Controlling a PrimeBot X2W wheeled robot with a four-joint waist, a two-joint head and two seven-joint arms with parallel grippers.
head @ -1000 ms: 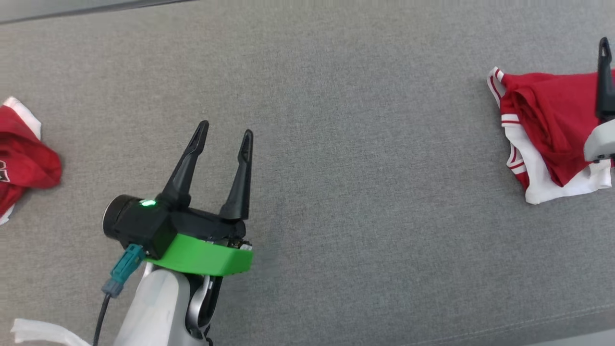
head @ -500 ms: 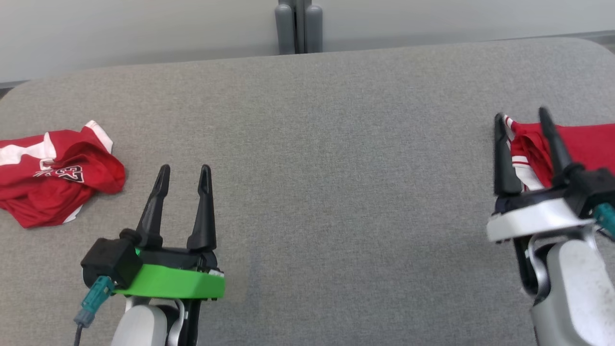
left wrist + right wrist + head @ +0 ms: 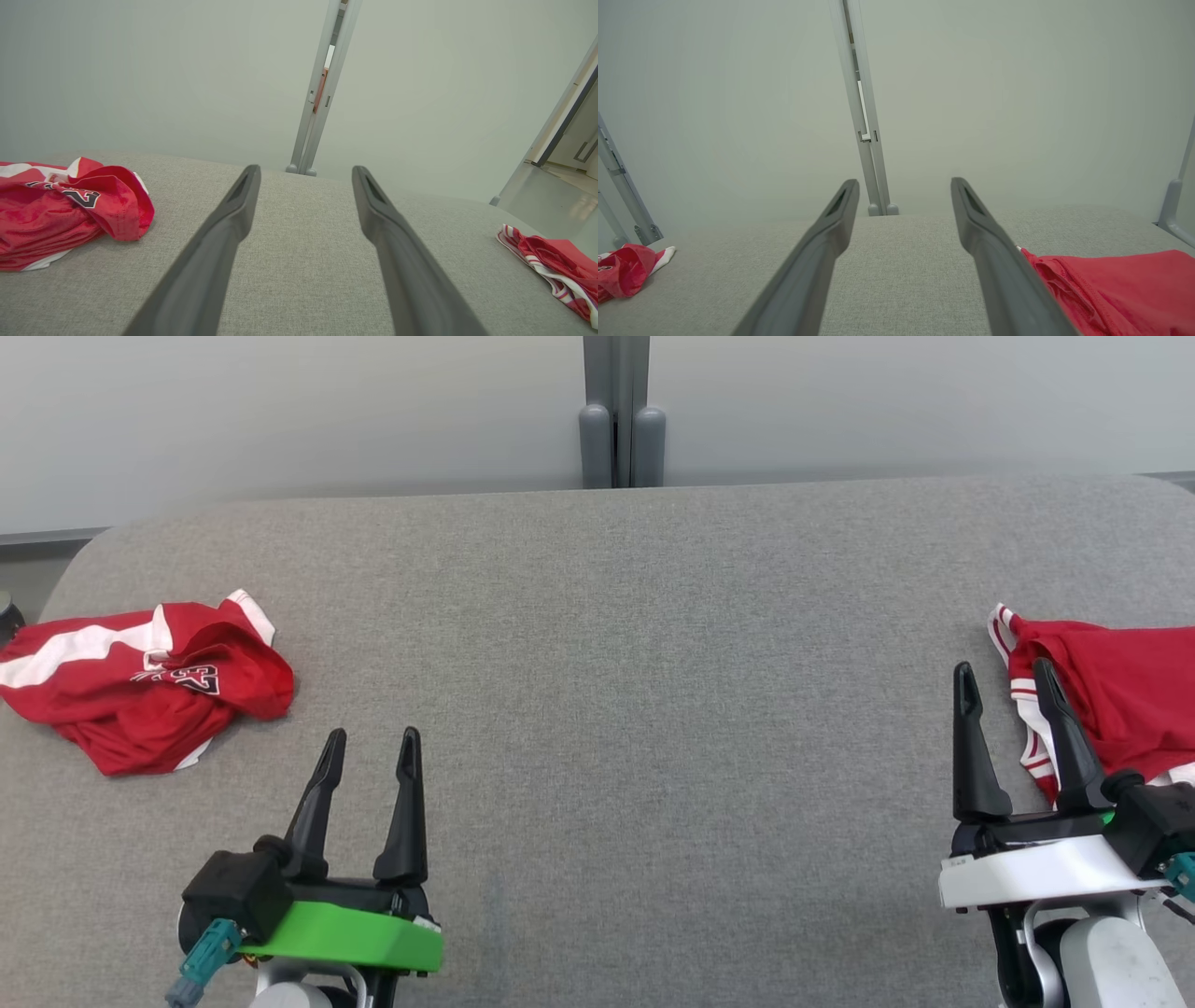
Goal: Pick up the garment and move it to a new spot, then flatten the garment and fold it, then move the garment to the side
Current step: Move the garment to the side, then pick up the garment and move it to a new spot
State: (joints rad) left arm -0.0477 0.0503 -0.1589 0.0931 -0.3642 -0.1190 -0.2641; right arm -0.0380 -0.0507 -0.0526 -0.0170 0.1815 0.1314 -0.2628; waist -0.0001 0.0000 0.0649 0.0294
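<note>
- Hovering over the near left part of the grey padded surface [image 3: 616, 644], the left gripper [image 3: 372, 737] has its two dark fingers spread apart with nothing between them; they point toward the far wall.
- The right gripper [image 3: 1001, 668] is at the near right, fingers likewise parted and empty, pointing the same way.
- A crumpled red jersey [image 3: 140, 695] lies at the left side of the surface, farther away than the left gripper and to its left, apart from the fingers.
- Its long axis runs left to right. A white band sits toward its left end, and the bunched end carrying a dark number faces right.
- In the left wrist view the jersey [image 3: 60, 214] sits left of the gripper's [image 3: 304, 171] left finger, with bare fabric between them.
- A folded red garment [image 3: 1120, 700] lies at the right edge of the surface, just beside the right gripper.
- Its red-and-white striped trim faces left and runs near to far; the head view cuts off its right part, so its full long axis cannot be told.
- In the head view the right finger crosses in front of that trim; whether it touches cannot be told.
- In the right wrist view the garment [image 3: 1120, 284] spreads flat to the right of the gripper's [image 3: 904, 183] right finger.
</note>
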